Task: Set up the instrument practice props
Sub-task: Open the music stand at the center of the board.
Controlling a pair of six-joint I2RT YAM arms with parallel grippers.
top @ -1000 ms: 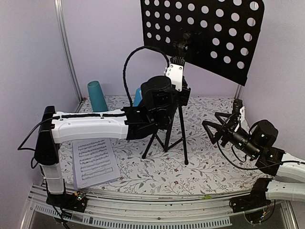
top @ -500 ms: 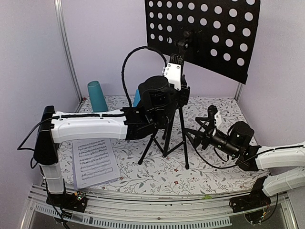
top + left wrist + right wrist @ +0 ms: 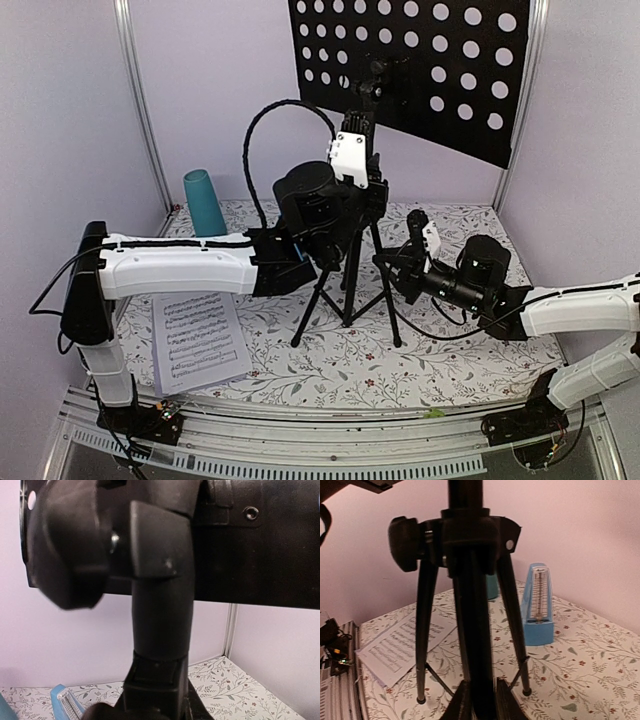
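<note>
The black music stand (image 3: 350,290) stands on its tripod mid-table, its perforated tray (image 3: 430,70) high at the back. My left gripper (image 3: 355,195) is shut on the stand's post (image 3: 160,630), which fills the left wrist view. My right gripper (image 3: 392,268) is shut on the stand's near leg (image 3: 475,645), with fingers (image 3: 460,702) close on both sides. The blue metronome (image 3: 537,607) stands beyond the legs, upright. A white sheet-music page (image 3: 198,340) lies flat at the front left with a lavender edge showing beneath it.
A tall teal cup (image 3: 204,202) stands at the back left corner. Lavender walls and metal posts (image 3: 140,110) close in the table on three sides. The floral tablecloth (image 3: 450,360) reaches the front rail.
My right arm has swung left from the table's right side to the tripod and its gripper has closed on a leg. The stand and left gripper have shifted slightly left.
</note>
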